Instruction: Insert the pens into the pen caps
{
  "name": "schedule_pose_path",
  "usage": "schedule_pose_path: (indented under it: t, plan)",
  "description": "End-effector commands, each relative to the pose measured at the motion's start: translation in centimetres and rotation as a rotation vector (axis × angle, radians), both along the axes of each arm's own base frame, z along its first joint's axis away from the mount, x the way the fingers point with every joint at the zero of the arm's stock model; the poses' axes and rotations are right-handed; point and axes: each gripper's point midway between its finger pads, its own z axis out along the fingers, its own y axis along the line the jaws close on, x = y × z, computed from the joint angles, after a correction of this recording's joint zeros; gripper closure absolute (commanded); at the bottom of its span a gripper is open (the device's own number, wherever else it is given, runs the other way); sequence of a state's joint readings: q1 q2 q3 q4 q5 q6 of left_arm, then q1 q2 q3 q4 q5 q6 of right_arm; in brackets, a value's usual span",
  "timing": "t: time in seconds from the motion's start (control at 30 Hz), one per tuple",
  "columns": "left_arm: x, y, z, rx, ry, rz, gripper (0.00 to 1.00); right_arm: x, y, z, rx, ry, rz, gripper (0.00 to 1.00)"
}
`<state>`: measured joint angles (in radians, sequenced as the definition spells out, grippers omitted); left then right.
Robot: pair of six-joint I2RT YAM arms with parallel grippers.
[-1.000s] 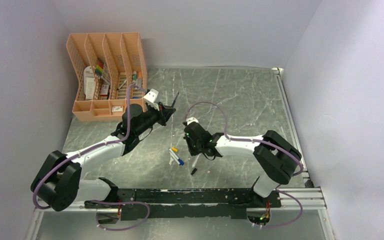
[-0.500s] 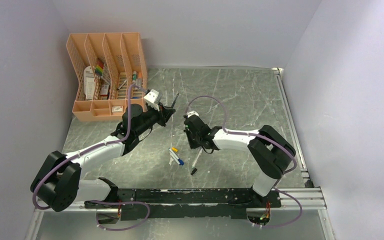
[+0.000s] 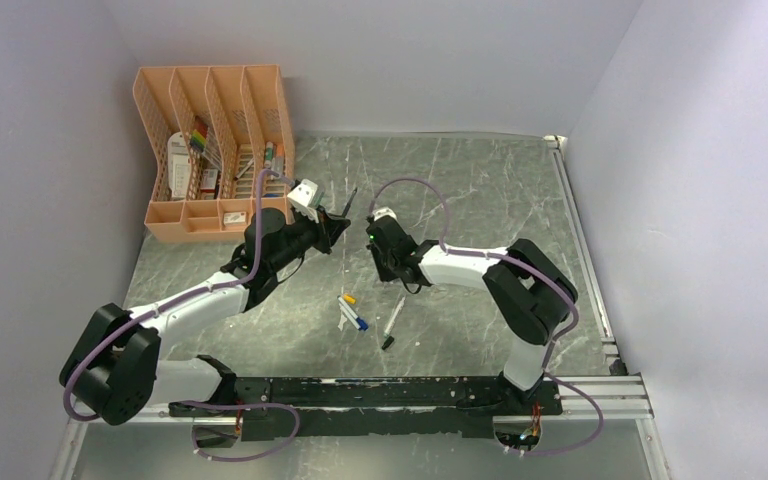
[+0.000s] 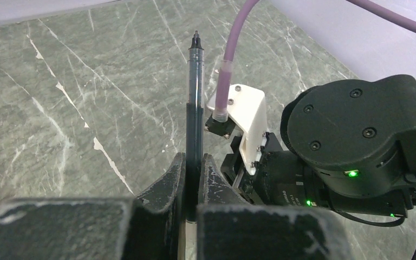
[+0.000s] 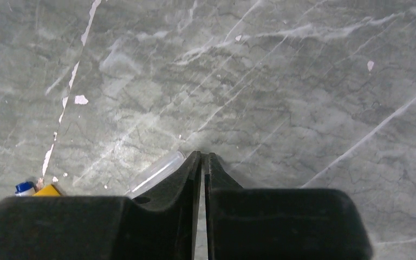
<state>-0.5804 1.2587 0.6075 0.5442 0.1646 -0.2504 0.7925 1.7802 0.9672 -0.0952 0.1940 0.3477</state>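
Note:
My left gripper is shut on the dark pen, whose bare tip points up and away. My right gripper is shut, with nothing visible between its tips, and hovers over the table just right of the left gripper. A white pen with a black end lies below it, and its clear barrel end shows beside my right fingers. Another white pen lies with the yellow-orange cap and the blue cap.
A peach desk organizer with stationery stands at the back left. A metal rail runs along the table's right edge. The right arm's wrist fills the right of the left wrist view, close to the held pen.
My right gripper has moved straight back, away from the white pen on the table and closer to the left gripper. The left arm and its pen have stayed still.

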Motion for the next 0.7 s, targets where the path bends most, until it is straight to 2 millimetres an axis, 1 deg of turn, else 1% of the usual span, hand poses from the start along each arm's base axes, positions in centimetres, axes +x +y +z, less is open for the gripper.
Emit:
schedule_pose_path:
  t: [0.0, 0.1, 0.2, 0.27, 0.37, 0.47, 0.53, 0.57, 0.67]
  plan:
    - [-0.1, 0.0, 1.7, -0.016, -0.038, -0.005, 0.93, 0.8, -0.2, -0.6, -0.031, -0.003, 0.004, 0.92]
    - [-0.2, 0.0, 1.6, -0.017, -0.037, -0.005, 0.93, 0.8, 0.7, -0.5, 0.010, -0.004, 0.014, 0.90]
    - [-0.2, 0.0, 1.5, -0.017, -0.035, -0.007, 0.93, 0.9, 0.7, -0.1, 0.026, -0.008, -0.006, 0.90]
    - [-0.2, 0.1, 1.5, -0.018, -0.036, -0.005, 0.93, 1.1, 0.3, 0.7, 0.033, -0.030, -0.039, 0.88]
    - [-0.3, 0.0, 1.6, -0.024, -0.037, -0.006, 0.93, 1.0, 0.0, 2.5, 0.068, -0.071, -0.085, 0.80]
    - [-0.3, 0.0, 1.7, -0.033, -0.040, -0.008, 0.93, 0.5, 0.5, 3.5, 0.087, -0.091, -0.100, 0.63]
    - [-0.3, 0.0, 1.7, -0.036, -0.039, -0.007, 0.93, -0.1, 1.3, 3.7, 0.092, -0.090, -0.092, 0.54]
    - [-0.3, 0.0, 1.8, -0.039, -0.039, -0.006, 0.93, -0.4, 1.7, 3.6, 0.092, -0.084, -0.088, 0.50]
    - [-0.3, 0.3, 2.0, -0.045, -0.042, 0.009, 0.93, -0.9, 2.5, 2.7, 0.066, -0.063, -0.084, 0.49]
